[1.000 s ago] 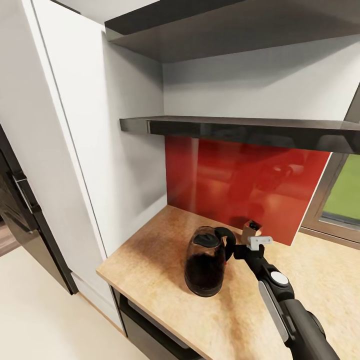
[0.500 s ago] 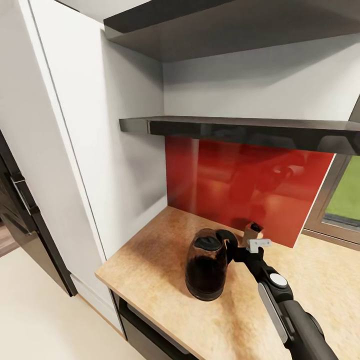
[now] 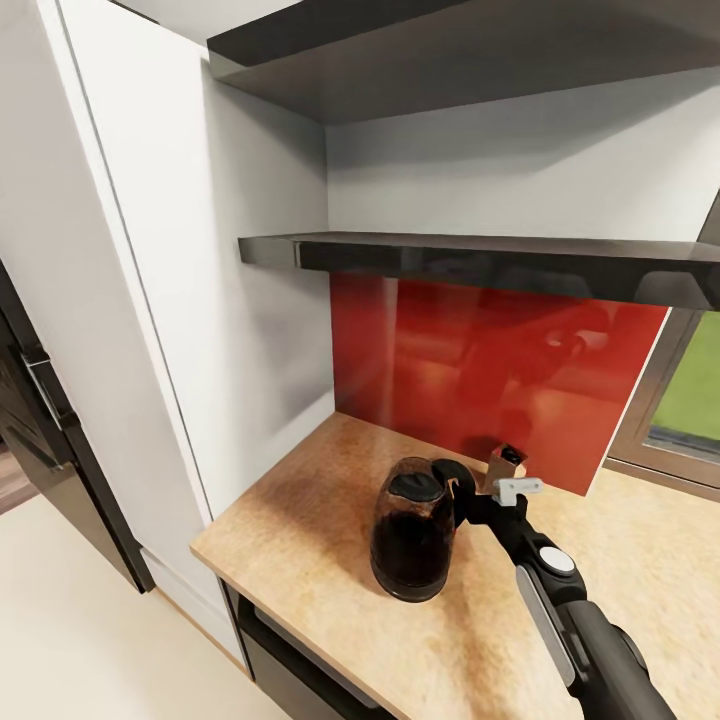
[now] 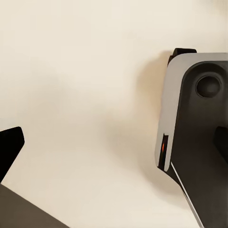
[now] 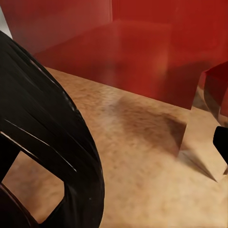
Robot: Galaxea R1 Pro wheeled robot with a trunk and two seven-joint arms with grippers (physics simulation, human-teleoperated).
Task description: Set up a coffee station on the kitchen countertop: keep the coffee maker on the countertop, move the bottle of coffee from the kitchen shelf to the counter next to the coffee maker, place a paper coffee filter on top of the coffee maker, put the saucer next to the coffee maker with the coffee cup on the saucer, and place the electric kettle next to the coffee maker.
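My right pincer (image 3: 468, 497) open at the handle of the electric kettle (image 3: 412, 538), kettle upright on the countertop (image 3: 300, 510), red backsplash (image 3: 440, 360) behind the kettle, my left pincer's opening indeterminable.

Through the right wrist camera I see the kettle's curved black handle (image 5: 57, 137) looming close, the speckled tan worktop (image 5: 142, 175) running behind it to the glossy red backsplash (image 5: 142, 42), with a dark shadow on the worktop between.

The electric kettle (image 3: 412, 540) looks like dark, glossy glass. Beneath it, the countertop (image 3: 300, 500) is matt speckled tan; behind it, the backsplash (image 3: 480, 370) is glossy red.
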